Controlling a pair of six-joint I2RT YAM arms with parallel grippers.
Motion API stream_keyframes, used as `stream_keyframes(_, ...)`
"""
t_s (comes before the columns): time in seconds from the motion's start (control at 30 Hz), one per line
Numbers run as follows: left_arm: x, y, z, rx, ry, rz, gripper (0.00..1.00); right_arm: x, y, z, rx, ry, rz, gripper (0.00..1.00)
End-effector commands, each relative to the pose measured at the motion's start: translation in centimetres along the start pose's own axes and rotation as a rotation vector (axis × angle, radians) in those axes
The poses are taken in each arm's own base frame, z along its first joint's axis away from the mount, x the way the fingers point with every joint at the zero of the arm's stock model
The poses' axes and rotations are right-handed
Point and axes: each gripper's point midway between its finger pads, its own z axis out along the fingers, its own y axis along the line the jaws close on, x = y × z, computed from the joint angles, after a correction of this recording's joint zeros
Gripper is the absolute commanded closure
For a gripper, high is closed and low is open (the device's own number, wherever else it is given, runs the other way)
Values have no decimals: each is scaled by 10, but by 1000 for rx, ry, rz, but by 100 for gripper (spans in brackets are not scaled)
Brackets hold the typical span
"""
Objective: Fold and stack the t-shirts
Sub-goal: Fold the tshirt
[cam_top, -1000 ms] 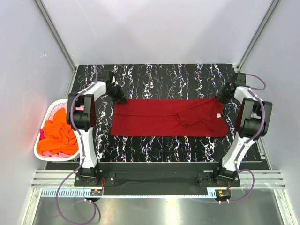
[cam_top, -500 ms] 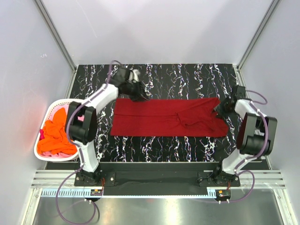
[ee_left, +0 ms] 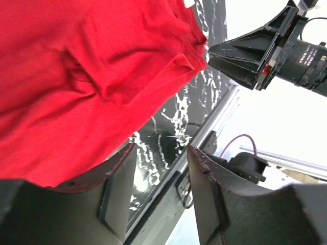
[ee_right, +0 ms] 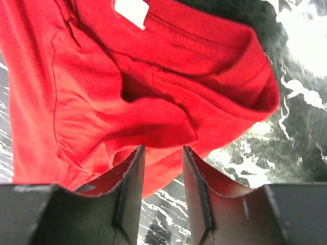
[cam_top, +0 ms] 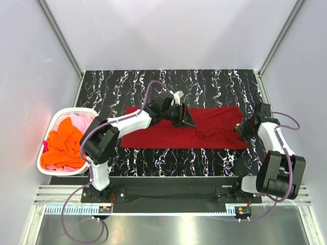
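White plastic basket point(cam_top: 55, 116) off the table's left edge holds a crumpled bright orange t-shirt point(cam_top: 64, 148) and a pink one point(cam_top: 80, 121). Dark red t-shirt point(cam_top: 163, 133) lies as a long folded strip on the black marbled table point(cam_top: 214, 84). Left gripper point(cam_top: 186, 119) is over its middle, jaws wide, nothing between. Right gripper point(cam_top: 240, 127) is at the shirt's right end, jaws narrow; a pinch on the cloth is possible, but I can't tell.

Left pincer point(cam_top: 187, 121) covers part of the far edge of the dark red t-shirt point(cam_top: 163, 133); wrist views crop it. Orange t-shirt point(cam_top: 64, 148) buries most of the pink t-shirt point(cam_top: 79, 121).
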Motion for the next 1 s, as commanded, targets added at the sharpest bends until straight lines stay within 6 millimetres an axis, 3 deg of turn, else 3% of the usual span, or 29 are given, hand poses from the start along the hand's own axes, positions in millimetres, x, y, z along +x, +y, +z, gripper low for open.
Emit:
stream_keyframes(0.0,-5,-13,20,90,-76,-28,52,7,-13,-8,42,-10,75,57)
stream_keyframes(0.23,11,2,64,40,-44,-74,52,16,-22,0,49,-5,123,51)
stream_keyframes(0.37,14,3,77,36,-33,-84,52,18,-22,9,62,15,133,51)
stream_keyframes(0.53,14,15,84,-19,-27,-93,51,17,-25,15,48,-12,152,51)
stream_keyframes(0.97,16,24,95,-33,-23,-119,51,13,-25,23,39,-36,166,55)
